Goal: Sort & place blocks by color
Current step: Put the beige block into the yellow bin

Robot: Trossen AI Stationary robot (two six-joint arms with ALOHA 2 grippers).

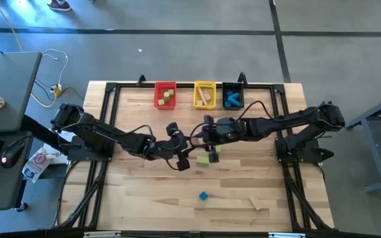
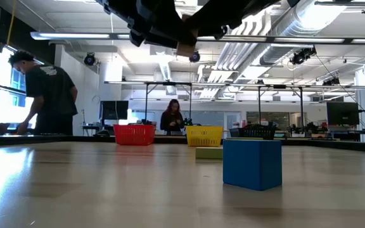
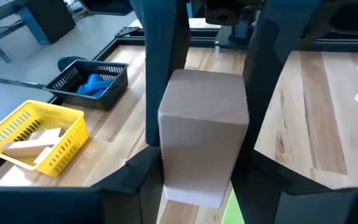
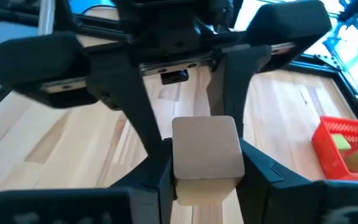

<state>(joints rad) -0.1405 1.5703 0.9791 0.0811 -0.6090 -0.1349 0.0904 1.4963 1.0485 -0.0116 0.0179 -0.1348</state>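
Tan block pinched in your left claw, left wrist view. Right wrist view: right claw clamps same block, mid-handover. High view: both claws meet above tabletop centre; green block, blue block on tabletop.

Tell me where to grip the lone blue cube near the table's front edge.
Come straight down and pinch two opposite side faces of the blue cube: it sits flat, its faces are parallel, and there is bare table all round it.
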